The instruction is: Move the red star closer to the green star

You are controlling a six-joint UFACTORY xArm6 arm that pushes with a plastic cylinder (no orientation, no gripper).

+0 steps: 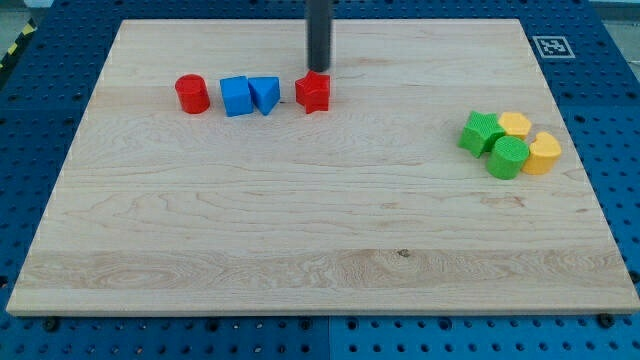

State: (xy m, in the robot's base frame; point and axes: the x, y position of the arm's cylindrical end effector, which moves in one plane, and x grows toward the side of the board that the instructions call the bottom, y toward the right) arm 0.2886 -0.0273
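Camera view: my tip (318, 70) sits just above the red star (313, 92) toward the view's top, touching or nearly so; the tool grasps nothing. Bare surface (300, 220) separates it from the green star (481, 133) at the view's right.

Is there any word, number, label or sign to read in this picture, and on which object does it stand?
No readable words or numbers.
One sign: a black-and-white square marker on the blue surface, just outside the wooden board's top right corner; it is a pattern, not text.
The blocks carry no labels.
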